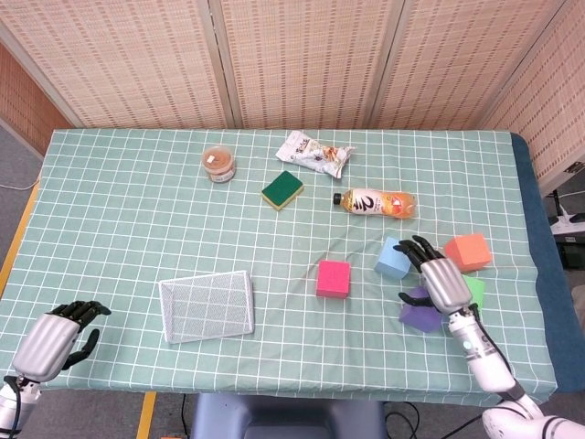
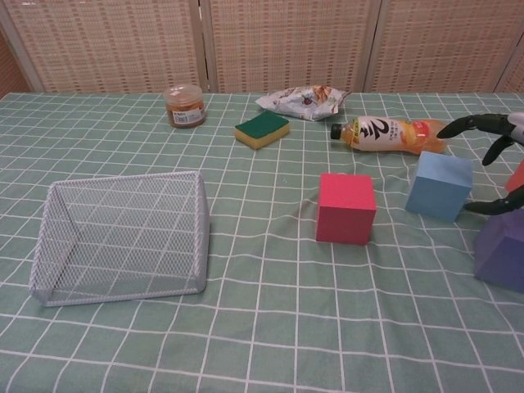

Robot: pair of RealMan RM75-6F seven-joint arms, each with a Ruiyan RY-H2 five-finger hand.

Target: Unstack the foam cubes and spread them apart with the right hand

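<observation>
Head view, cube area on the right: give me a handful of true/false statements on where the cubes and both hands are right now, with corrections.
1. The pink cube is stacked on the blue cube. False: both sit apart on the cloth.
2. The right hand is beside the blue cube with fingers spread, holding nothing. True.
3. The bottle lies on its side behind the blue cube. True.
4. The left hand holds the wire basket. False: it sits at the near left table edge, fingers open, apart from the basket.
5. The orange cube is inside the wire basket. False: it rests on the cloth at the far right.
</observation>
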